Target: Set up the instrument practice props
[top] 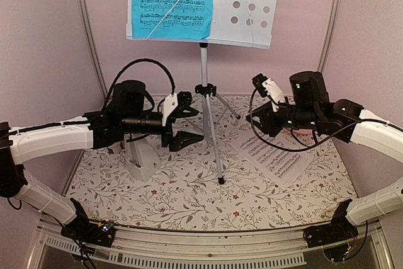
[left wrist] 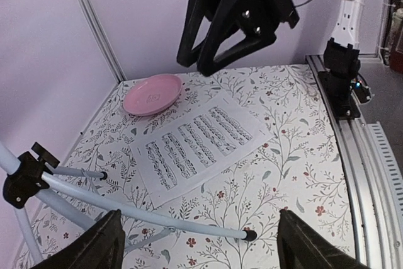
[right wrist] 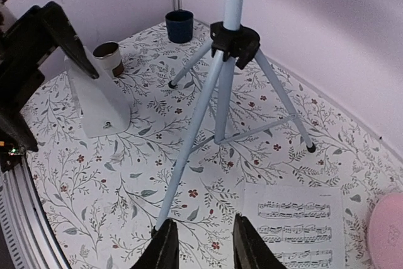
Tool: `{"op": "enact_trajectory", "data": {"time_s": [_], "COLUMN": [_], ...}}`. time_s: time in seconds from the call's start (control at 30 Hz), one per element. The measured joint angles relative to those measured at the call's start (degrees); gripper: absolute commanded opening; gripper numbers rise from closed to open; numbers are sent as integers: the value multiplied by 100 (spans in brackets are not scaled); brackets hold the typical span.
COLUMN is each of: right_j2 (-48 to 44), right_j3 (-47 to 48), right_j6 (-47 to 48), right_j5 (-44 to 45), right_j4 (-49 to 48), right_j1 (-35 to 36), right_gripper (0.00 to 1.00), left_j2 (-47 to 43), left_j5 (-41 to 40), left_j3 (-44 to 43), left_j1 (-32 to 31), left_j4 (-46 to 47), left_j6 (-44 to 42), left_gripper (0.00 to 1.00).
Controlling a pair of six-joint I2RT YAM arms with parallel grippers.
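The grey-blue perforated music stand [top: 249, 4] on its silver tripod [top: 211, 124] stands at the middle back, and the bright blue sheet [top: 171, 1] is clipped on its left half. The white sheet [top: 277, 159] lies flat on the cloth at the right and also shows in the left wrist view [left wrist: 195, 143]. The white metronome [top: 141, 159] stands at the left, partly hidden under my left arm. My left gripper [top: 186, 124] is open and empty just left of the tripod. My right gripper [top: 257, 118] hovers above the white sheet, slightly open and empty.
A pink plate [left wrist: 152, 94] lies at the far right behind my right arm. A dark blue cup [right wrist: 180, 26] and a brown cup [right wrist: 108, 58] stand in the back left corner. Tripod legs [right wrist: 189, 155] spread across the middle of the floral cloth [top: 189, 200].
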State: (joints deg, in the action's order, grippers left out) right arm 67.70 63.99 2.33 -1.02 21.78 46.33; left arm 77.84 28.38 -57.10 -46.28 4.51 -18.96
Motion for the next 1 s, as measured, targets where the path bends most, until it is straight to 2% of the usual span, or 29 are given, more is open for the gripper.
{"op": "enact_trajectory", "data": {"time_s": [0.07, 0.13, 0.2, 0.3, 0.37, 0.5, 0.6, 0.67, 0.77, 1.0], "right_j2": [337, 636, 752, 772, 750, 105, -459, -673, -765, -557], "right_j3": [-42, -223, -494, -850, -1023, -1963, -2575, -2855, -3154, -3484], "right_j6": [-236, -549, -863, -1298, -1622, -2396, -2885, -3171, -3464, -3926], "right_j5": [173, 149, -4, -205, -321, -647, -817, -866, -837, -769], "right_j4": [103, 114, 76, 37, -76, -575, -680, -710, -763, -861], "right_j1": [-151, -455, -833, -1449, -1899, -2920, -3727, -4234, -4693, -5058], "right_gripper": [39, 49, 51, 55, 61, 64, 78, 84, 85, 83], "left_j2": [94, 216, 339, 348, 348, 348, 350, 350, 376, 551], "left_j5": [-90, -179, -251, -466, -636, -728, -754, -758, -752, -745], "left_j3": [0, -7, 24, 385, 750, 1010, 1021, 1021, 986, 863], "left_j1": [-61, -175, -280, -339, -341, -348, -350, -350, -350, -350], "left_j4": [13, 79, 247, 885, 1346, 1790, 2070, 2212, 2306, 2332], "left_j6": [-11, 39, 195, 588, 920, 1202, 1309, 1325, 1314, 1252], "left_gripper": [82, 81, 81, 81, 81, 81, 81, 81, 81, 81]}}
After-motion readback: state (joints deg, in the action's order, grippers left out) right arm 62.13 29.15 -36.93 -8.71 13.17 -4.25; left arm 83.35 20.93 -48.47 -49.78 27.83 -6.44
